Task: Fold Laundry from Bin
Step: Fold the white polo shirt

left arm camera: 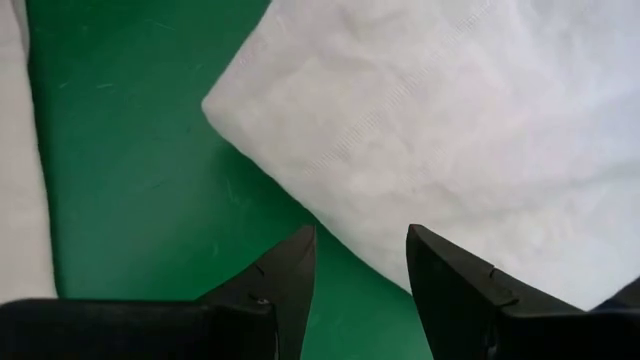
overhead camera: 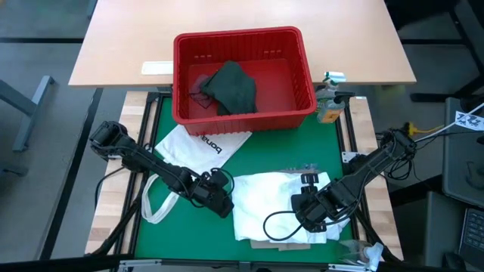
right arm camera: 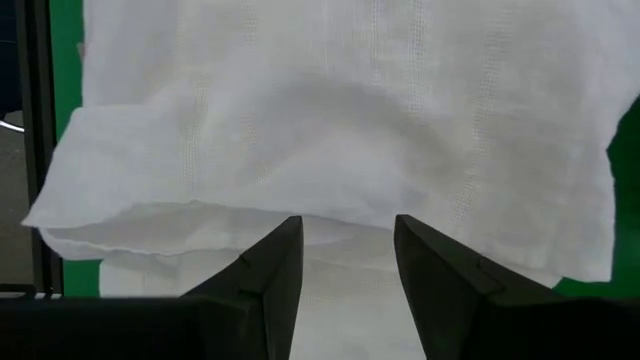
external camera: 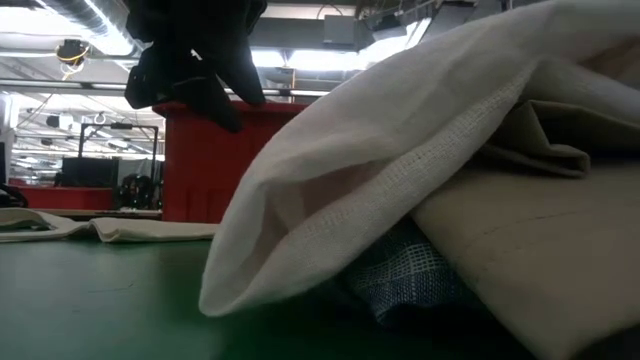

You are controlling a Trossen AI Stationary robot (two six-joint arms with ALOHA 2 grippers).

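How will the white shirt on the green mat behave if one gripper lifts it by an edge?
The white shirt will likely go floppy: it already lies in soft folds. It looks thin and light, so it should drape and trail. Lifting may also drag the tan garment and blue-checked cloth beneath it.

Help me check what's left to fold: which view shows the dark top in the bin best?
The high view: the dark top lies in full sight inside the red bin. The low view shows only the bin's wall; neither wrist view shows it.
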